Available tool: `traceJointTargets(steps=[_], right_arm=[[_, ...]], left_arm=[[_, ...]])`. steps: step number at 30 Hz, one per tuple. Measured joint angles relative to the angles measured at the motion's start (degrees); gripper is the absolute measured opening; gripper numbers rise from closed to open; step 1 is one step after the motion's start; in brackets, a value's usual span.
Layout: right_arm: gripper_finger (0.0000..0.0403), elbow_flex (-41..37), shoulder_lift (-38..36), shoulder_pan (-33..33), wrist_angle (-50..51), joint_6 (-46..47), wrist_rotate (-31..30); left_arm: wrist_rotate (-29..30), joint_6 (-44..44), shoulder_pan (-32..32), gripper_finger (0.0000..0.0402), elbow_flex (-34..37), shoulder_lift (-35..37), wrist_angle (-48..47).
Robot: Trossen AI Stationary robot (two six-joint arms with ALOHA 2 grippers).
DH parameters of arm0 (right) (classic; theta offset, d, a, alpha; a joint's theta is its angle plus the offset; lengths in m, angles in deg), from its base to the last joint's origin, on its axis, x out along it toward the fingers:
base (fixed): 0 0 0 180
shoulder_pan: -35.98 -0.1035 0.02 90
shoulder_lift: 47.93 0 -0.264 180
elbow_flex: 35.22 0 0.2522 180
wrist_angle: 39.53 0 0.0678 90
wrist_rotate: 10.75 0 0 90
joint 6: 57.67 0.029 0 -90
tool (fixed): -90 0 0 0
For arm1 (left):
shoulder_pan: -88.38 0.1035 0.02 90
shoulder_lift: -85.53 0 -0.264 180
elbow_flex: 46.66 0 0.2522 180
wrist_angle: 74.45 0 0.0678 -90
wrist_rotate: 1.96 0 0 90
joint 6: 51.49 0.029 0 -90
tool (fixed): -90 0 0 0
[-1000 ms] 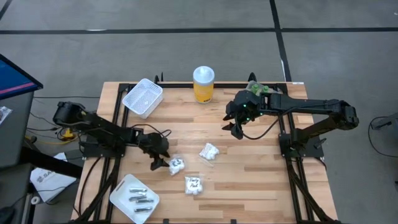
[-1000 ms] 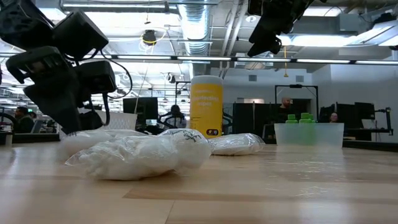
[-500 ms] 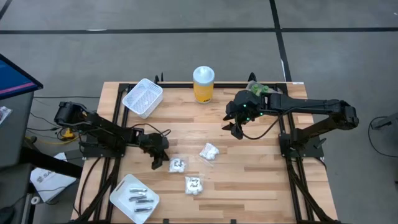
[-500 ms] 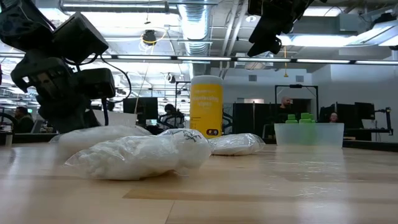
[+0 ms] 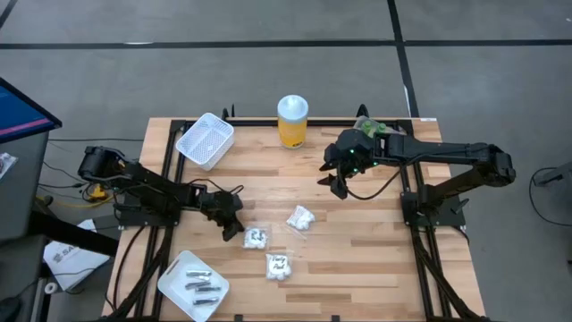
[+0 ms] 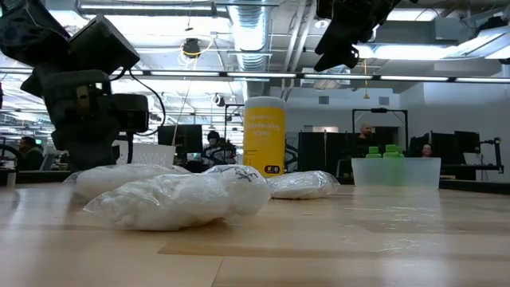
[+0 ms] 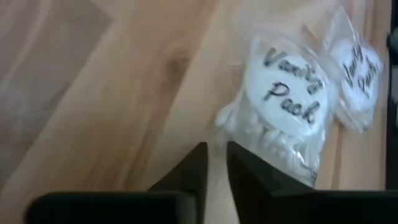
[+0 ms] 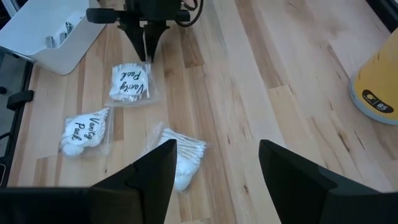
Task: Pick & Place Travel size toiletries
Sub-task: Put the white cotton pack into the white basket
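Note:
Three white packets, two with dark print showing, lie flat on the wooden table: one (image 5: 256,238) right beside my left gripper (image 5: 234,231), one (image 5: 280,266) nearer the front, one (image 5: 301,218) toward the middle. In the left wrist view, my left gripper (image 7: 216,149) slants down at the table. Its fingers stand a narrow slit apart, with bare wood in the slit, at the corner of the nearest packet (image 7: 283,118). My right gripper (image 5: 340,183) hangs open high above the table's far right part, holding nothing. Slim silvery tubes lie in a white tray (image 5: 192,284). My left gripper has its fingertips on or just above the table beside the nearest packet's clear corner (image 7: 227,127). One finger (image 7: 249,165) lies along that corner, but I cannot tell whether it touches the packet. Nothing shows between the fingers.
A tall yellow jar (image 5: 292,121) stands at the far edge, with a white perforated tray (image 5: 205,139) to its left. A clear tub with green pieces (image 6: 394,171) sits at the far right. Bare wood lies between the packets and the right edge.
My left gripper has closed from wide open to a narrow slit and rolled about its own axis, staying in place beside the nearest packet. The packet lies where it was.

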Motion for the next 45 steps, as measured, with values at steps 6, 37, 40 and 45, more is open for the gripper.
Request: traceJointTargets(steps=[6, 37, 40, 45], right_arm=[[0.0221, 0.0, 0.0, 0.0, -0.6, 0.7, 0.0], [0.0221, 0.0, 0.0, -0.1, -0.4, 2.0, 0.0], [0.0221, 0.0, 0.0, -0.1, -0.4, 2.0, 0.0], [0.0221, 0.0, 0.0, 0.0, -0.4, 1.6, 0.0]], left_arm=[[-1.1, -6.9, 1.4, 0.0154, 0.0, 0.1, 1.1], [-0.5, -36.3, 1.4, 0.0266, -0.1, -3.8, 10.6], [-0.6, -37.5, 0.8, 0.0266, -0.2, -7.7, 16.6], [-1.2, -38.5, 1.1, 0.0257, -0.3, -12.2, 24.9]])
